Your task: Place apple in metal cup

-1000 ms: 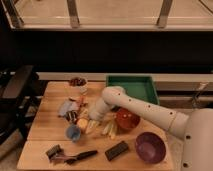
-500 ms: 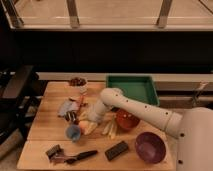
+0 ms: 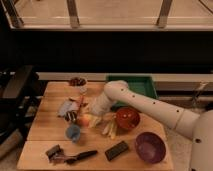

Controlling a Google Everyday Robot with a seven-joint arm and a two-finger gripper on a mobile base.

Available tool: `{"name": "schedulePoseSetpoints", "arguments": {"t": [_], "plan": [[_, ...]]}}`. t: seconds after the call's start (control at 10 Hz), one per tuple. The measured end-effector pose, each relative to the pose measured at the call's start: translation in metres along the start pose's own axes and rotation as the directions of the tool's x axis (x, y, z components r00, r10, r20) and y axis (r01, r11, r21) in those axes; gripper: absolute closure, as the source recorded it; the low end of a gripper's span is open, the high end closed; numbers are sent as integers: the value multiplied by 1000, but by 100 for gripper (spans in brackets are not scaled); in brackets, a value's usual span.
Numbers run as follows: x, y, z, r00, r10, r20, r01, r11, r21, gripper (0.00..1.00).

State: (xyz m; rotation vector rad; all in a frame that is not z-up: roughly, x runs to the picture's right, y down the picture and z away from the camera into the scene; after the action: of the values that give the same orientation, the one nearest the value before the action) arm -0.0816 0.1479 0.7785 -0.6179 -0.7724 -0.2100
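The apple point(image 3: 84, 120) is a small orange-yellow fruit on the wooden table point(image 3: 45, 135), just above the small blue cup point(image 3: 73, 132). My gripper point(image 3: 90, 116) is at the end of the white arm point(image 3: 145, 107), which reaches in from the right. The gripper is low over the table and right at the apple, partly covering it. I cannot tell whether it touches the apple. A silvery metal cup point(image 3: 66, 108) stands just left of the apple and gripper.
A red-orange bowl point(image 3: 127, 119) sits right of the gripper, with yellow pieces point(image 3: 110, 129) beside it. There is a purple bowl point(image 3: 149, 147) at the front right and a green tray point(image 3: 134, 84) behind. A white cup point(image 3: 78, 84), a black brush point(image 3: 75, 156) and a black block point(image 3: 116, 150) are also on the table.
The arm has hardly moved; the gripper stays at the apple, perhaps a touch higher. Nothing else has moved.
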Motion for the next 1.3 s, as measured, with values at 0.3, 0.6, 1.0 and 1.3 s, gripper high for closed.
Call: {"name": "schedulePoseSetpoints", "arguments": {"t": [0.3,0.6,1.0,1.3], "plan": [[-36,-15,-18,994,-108,16,108,994,8,100],[-74,-24,4,976,-204,78,206,978,-17,100],[-99,-38,26,949,-276,150,283,959,-28,72],[-98,-52,28,946,-279,162,286,958,-18,62]]}}
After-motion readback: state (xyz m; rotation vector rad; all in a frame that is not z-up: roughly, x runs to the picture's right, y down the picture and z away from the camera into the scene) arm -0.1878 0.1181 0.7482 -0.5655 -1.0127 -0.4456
